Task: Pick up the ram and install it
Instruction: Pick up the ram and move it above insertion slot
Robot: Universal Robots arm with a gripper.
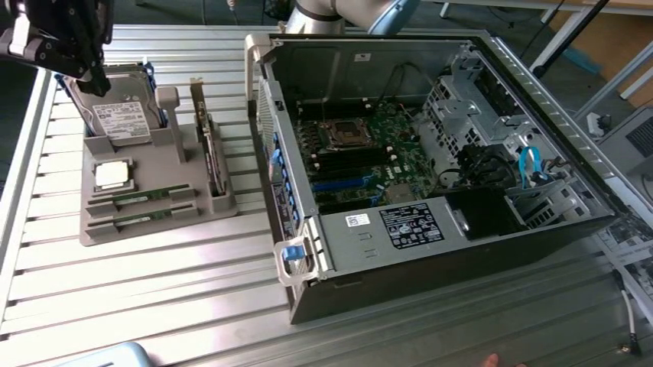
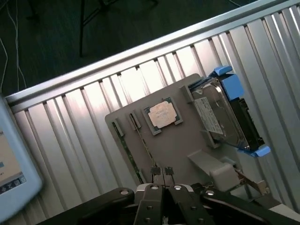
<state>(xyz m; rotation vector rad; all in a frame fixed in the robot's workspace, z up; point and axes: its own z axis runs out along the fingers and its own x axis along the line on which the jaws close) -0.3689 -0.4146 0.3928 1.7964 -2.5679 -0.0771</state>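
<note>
Two ram sticks [image 1: 138, 197] [image 1: 136, 219], thin green boards, lie in slots at the front of a grey holder tray [image 1: 204, 214] on the exterior view's left. In the wrist view they run edge-on [image 2: 125, 150] [image 2: 144, 145] toward the camera. My gripper [image 1: 100, 86] hangs high over the back of the tray, above the hard drive [image 1: 122, 115], well clear of the ram. Its fingertips [image 2: 161, 171] are shut together with nothing between them.
The tray also carries a silver processor chip [image 1: 112, 174] [image 2: 162, 115], the hard drive [image 2: 220, 115] in blue brackets and an upright expansion card [image 1: 209, 145]. An open computer case [image 1: 531, 222] with its motherboard [image 1: 368, 153] lies to the right. A pale blue device [image 1: 102, 355] sits at the table's near edge.
</note>
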